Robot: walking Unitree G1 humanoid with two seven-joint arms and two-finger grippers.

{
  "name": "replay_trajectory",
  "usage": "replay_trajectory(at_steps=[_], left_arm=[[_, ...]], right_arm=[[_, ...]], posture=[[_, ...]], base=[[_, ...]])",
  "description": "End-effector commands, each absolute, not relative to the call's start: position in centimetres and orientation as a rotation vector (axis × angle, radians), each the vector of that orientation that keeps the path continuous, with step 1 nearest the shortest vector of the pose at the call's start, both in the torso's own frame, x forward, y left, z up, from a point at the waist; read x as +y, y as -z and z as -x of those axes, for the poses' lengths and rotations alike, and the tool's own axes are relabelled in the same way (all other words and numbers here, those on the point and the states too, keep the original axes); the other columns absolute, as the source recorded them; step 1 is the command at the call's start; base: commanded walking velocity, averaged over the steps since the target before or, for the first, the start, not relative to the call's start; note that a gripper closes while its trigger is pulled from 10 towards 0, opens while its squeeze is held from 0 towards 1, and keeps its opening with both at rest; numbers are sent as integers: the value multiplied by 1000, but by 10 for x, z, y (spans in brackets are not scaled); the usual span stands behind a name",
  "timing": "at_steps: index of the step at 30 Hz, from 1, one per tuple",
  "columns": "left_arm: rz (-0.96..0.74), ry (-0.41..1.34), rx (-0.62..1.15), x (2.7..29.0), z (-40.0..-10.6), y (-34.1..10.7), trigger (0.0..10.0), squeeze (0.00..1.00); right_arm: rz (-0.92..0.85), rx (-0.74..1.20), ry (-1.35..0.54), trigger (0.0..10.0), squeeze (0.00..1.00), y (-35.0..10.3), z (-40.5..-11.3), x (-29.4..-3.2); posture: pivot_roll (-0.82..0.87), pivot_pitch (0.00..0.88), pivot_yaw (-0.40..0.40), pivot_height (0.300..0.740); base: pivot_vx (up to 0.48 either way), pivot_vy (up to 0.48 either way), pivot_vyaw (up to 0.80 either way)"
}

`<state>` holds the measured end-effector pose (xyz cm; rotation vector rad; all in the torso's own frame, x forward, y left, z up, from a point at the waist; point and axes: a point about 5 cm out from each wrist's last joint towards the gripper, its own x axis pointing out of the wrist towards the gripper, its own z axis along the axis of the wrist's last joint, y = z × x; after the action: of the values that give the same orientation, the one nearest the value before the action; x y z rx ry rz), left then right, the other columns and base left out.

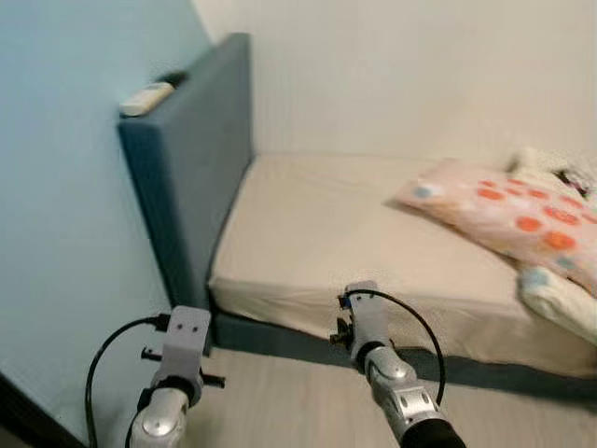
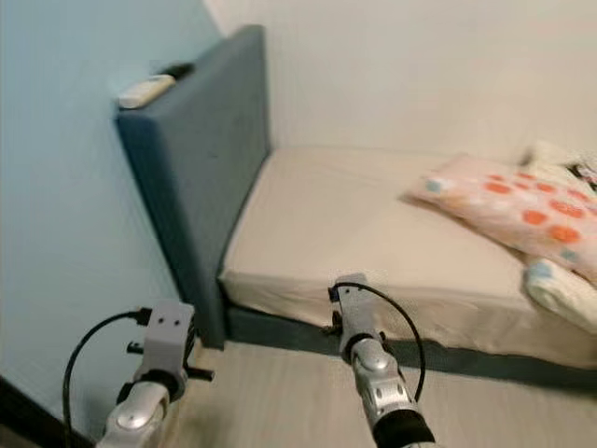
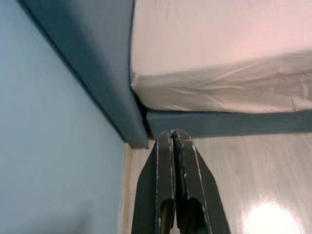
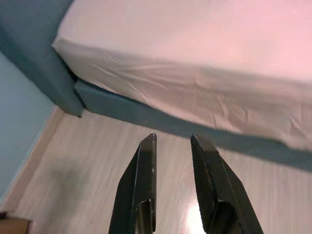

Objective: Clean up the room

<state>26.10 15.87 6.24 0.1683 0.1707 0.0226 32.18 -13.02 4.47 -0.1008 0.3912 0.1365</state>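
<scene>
Light blue wall (image 1: 65, 233) filling the frame's left, bed (image 1: 373, 252) with cream sheet across the centre, remote control (image 1: 146, 98) on the blue headboard (image 1: 191, 159) at upper left, orange-dotted pillow (image 1: 508, 215) at right, left gripper (image 3: 174, 141) fingers pressed together, right gripper (image 4: 173, 141) fingers slightly parted and empty, both high over the pale wood floor (image 4: 87, 165).

We see a bed (image 1: 345, 243) against the pale back wall, its mattress under a cream fitted sheet, wrinkled along the near edge. A blue base (image 1: 308, 338) runs beneath the mattress. At the bed's left end stands a tall blue headboard (image 1: 191, 177), set against the light blue wall. On the headboard's top edge lie a white remote (image 1: 146, 98) and, just behind it, a dark object (image 1: 173, 77) we cannot identify. On the right part of the mattress lies a pink pillow with orange dots (image 1: 508, 217), with more bedding (image 1: 560, 294) bunched at the right edge. Pale wood floor (image 1: 289, 401) lies below.
</scene>
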Motion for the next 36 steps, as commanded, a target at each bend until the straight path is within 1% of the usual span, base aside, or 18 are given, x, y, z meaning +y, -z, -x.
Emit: replay_trajectory(at_steps=[1, 28, 31, 36], left_arm=[[-169, -9, 184, 156, -260, -60, 10000, 0], [-145, -11, 163, 155, -260, -61, 10000, 0], [-101, -19, 151, 154, -261, -64, 10000, 0], [-98, -32, 139, 154, -262, -66, 10000, 0]], right_arm=[[105, 412, -124, 10000, 0, -41, -319, -135], [111, 393, -126, 10000, 0, -45, -319, -136], [140, 372, -142, 10000, 0, -47, -321, -136], [142, 375, -143, 10000, 0, -47, -321, -135]], posture=[[-38, 109, -8, 740], [-42, 112, -7, 740], [-43, 109, -13, 740], [-42, 104, -17, 740]], base=[[0, 0, -800], [0, 0, -800], [0, 0, 0], [0, 0, 0]])
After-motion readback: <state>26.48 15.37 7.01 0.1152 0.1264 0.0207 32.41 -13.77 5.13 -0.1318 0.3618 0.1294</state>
